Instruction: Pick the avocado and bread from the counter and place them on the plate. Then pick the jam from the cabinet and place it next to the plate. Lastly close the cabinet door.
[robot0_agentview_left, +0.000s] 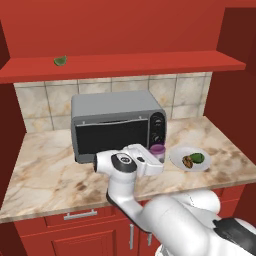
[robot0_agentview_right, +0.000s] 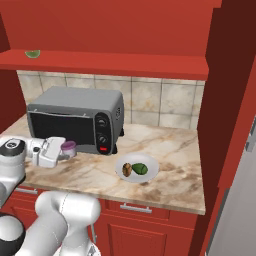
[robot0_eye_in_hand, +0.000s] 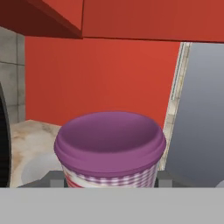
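Purple-lidded jam (robot0_eye_in_hand: 110, 151) sits upright between your fingers (robot0_eye_in_hand: 57, 178), gripped, carried just above the counter (robot0_agentview_left: 45, 170) in front of the toaster oven (robot0_agentview_left: 117, 125). The plate (robot0_agentview_left: 176, 158), holding avocado (robot0_agentview_left: 197, 158) and bread (robot0_agentview_left: 187, 161), lies just beyond the jar on the arm's right; set down short of its rim.

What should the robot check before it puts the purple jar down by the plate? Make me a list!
1. Small purple jam jar held between the jaws: ok, it sits right at the gripper.
2. Dark green glossy avocado on the round pale plate: ok.
3. Tan-brown lumpy bread on the plate: ok, beside the avocado.
4. Free spot on the beige marble counter between the grey toaster oven and the plate: ok, bare marble shows there.
5. Jar upright: ok, its lid faces up.
6. Red wall cabinet door closed: not ok, the shelf stands open.
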